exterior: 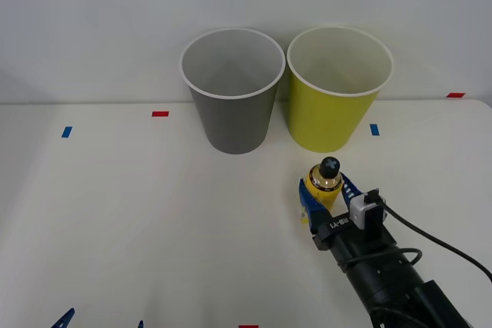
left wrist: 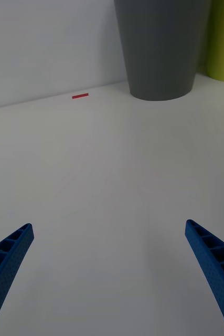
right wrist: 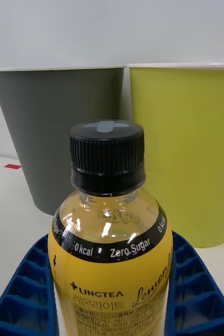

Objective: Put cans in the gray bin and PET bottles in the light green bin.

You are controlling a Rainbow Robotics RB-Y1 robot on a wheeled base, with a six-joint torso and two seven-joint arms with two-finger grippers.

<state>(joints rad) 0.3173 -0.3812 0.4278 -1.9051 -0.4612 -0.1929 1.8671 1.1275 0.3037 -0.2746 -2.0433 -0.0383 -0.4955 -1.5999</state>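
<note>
- Two bins stand side by side at the upper middle of the front frame on the white tabletop (exterior: 154,220): the gray bin (exterior: 232,113) on the left, the light green bin (exterior: 332,109) on the right, both upright, rims close together.
- My right claw (exterior: 324,193) sits in the lower right of the front frame, its blue ribbed fingers (right wrist: 22,294) clamped on either side of the bottle (exterior: 324,182).
- The bottle is upright, with a yellow label and black cap, just in front of the light green bin and apart from it.
- My left claw (left wrist: 112,273) is at the bottom left edge of the front frame, its fingers spread wide over bare tabletop, gripping nothing.
- Small red and blue tape marks (exterior: 160,114) dot the tabletop.
</note>
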